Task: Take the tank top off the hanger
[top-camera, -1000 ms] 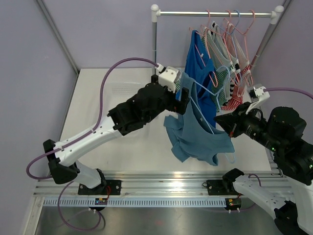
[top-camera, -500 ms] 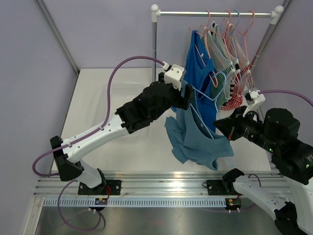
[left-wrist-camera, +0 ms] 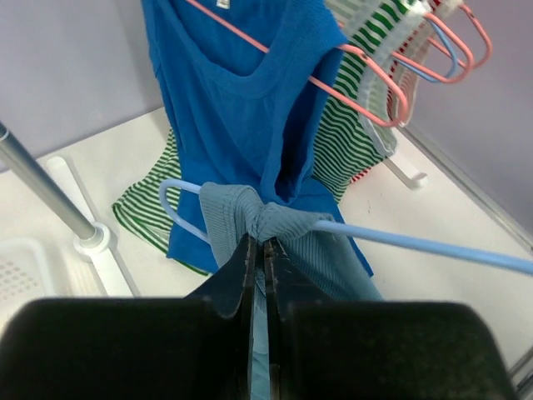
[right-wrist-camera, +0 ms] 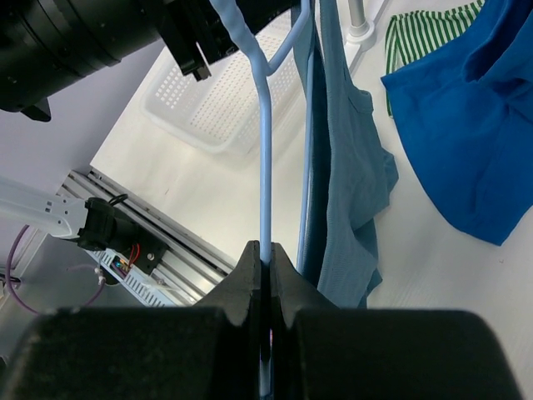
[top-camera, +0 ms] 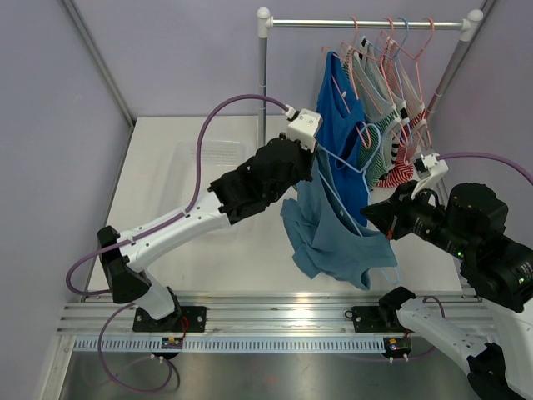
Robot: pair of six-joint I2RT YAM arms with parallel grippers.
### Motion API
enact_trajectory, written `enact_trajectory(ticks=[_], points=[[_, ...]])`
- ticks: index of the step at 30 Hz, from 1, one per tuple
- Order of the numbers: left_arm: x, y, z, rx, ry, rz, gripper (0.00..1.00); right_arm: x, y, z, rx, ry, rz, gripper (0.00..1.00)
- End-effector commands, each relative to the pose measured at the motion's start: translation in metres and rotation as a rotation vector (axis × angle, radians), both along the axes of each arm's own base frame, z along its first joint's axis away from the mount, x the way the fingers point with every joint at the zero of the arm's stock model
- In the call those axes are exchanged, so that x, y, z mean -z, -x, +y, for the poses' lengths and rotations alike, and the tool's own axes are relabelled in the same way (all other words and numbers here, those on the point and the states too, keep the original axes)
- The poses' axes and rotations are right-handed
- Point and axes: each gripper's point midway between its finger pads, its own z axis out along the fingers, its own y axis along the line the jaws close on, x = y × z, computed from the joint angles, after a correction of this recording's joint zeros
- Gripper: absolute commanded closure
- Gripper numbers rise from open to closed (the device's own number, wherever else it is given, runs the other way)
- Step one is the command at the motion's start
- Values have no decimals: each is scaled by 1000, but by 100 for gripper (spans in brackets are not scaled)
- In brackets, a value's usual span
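Observation:
A grey-blue tank top (top-camera: 337,233) hangs off a light blue hanger (top-camera: 343,160) held in the air between the two arms. My left gripper (top-camera: 315,167) is shut on the bunched strap of the tank top (left-wrist-camera: 258,218), right where it wraps the hanger's arm (left-wrist-camera: 400,240). In the left wrist view the gripper (left-wrist-camera: 258,246) has fabric pinched between its jaws. My right gripper (top-camera: 371,215) is shut on a thin rod of the hanger (right-wrist-camera: 265,167). In the right wrist view the gripper (right-wrist-camera: 266,250) has the tank top (right-wrist-camera: 350,183) draping just beside it.
Behind, a clothes rail (top-camera: 366,23) carries several hangers with a bright blue top (top-camera: 341,108), a green striped top (top-camera: 385,146) and a red striped one (top-camera: 405,162). The rail's post (top-camera: 263,75) stands next to the left wrist. A white basket (top-camera: 204,158) sits on the table.
My left gripper was open a second ago and has shut on the tank top's strap at the hanger. The left arm has shifted slightly right. The right gripper keeps its hold.

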Motion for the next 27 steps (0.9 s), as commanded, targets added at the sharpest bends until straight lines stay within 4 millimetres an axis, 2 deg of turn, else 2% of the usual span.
enact_trajectory(ticks=[1,5,8,10,15,17,20,21,23,24,25,26,27], points=[[-37,-19,17,-126,81,-54,100,-5,-2,6,-35,-7,-36,100],[-37,-33,46,-273,65,-50,100,19,2,0,-44,60,-21,100],[-22,-46,69,-344,82,2,100,29,13,-4,-68,79,-18,100],[-20,-55,87,-390,99,15,100,28,19,-6,-80,75,-36,100],[-10,-65,103,-409,130,52,100,20,37,-11,-122,49,-117,100],[-5,-69,102,-405,127,69,100,16,46,-10,-162,41,-153,100],[1,-69,103,-400,144,105,100,9,49,-15,-141,20,-204,100],[3,-65,100,-377,153,116,100,1,47,-15,-131,-3,-241,100],[23,-51,84,-264,162,170,100,-3,41,-18,-76,-50,-283,100],[12,-41,80,-215,228,164,100,-22,35,-17,-56,-110,-368,100],[36,-32,76,-182,211,201,100,-13,25,-12,-40,-131,-366,100],[39,-20,67,-109,237,223,100,-21,24,-16,-11,-167,-428,100],[24,-6,63,-57,291,196,100,-45,19,-17,12,-232,-537,100]])
